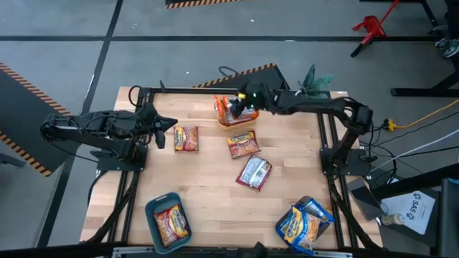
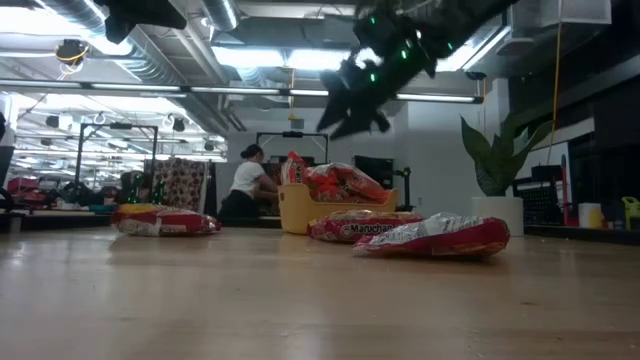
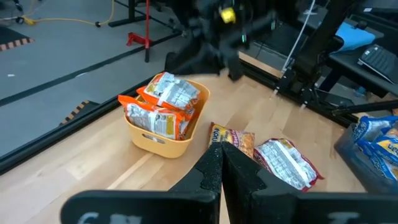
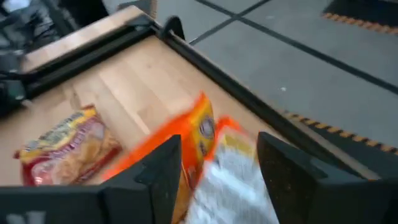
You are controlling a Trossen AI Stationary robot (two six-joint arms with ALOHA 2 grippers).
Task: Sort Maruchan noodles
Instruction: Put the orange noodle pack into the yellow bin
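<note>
While the right gripper [image 1: 247,100] hovers half open over the orange bin [image 1: 231,117] at upper centre, its fingers closing, the left gripper [image 1: 159,136] waits closed at left.

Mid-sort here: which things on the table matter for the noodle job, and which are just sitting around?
Job: loose noodle packets; yellow bin, teal bin, grey bin holding packets; right gripper above the yellow bin.
Idle: potted plant; left gripper, parked.
</note>
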